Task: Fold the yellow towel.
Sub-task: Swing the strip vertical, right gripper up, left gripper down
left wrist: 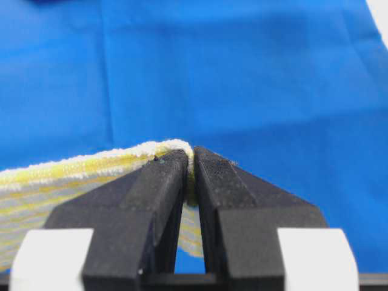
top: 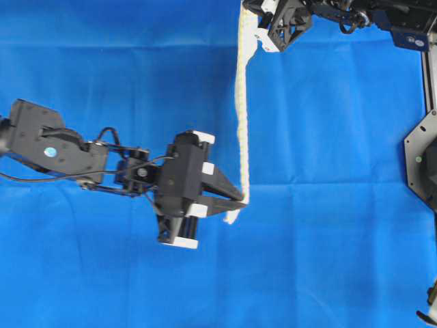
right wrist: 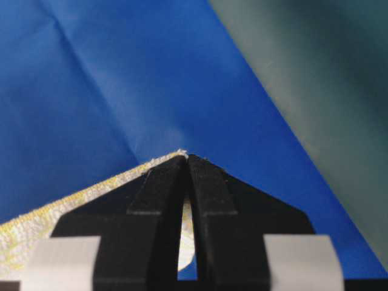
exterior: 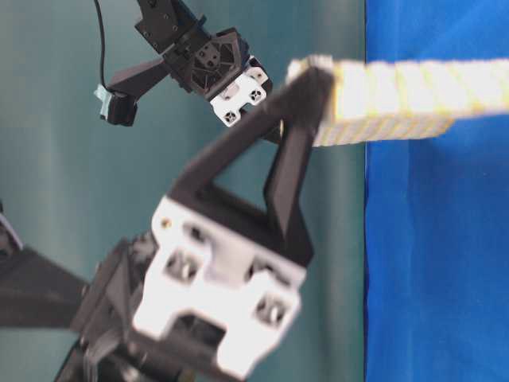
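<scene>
The yellow towel (top: 241, 116) is lifted off the table and hangs between both grippers, so from overhead it shows as a thin pale strip seen edge-on. My left gripper (top: 242, 199) is shut on its near end, with the hem pinched between the black fingertips (left wrist: 176, 167). My right gripper (top: 252, 24) is shut on the far end at the top edge of the overhead view; the towel corner (right wrist: 60, 212) runs off to the left of its tips. At table level the striped towel (exterior: 398, 99) stretches away from the closer gripper's tip (exterior: 314, 79).
A large plain blue cloth (top: 328, 205) covers the table beneath the towel. Its edge and the grey-green surface beyond (right wrist: 327, 73) show in the right wrist view. A black stand is at the right edge.
</scene>
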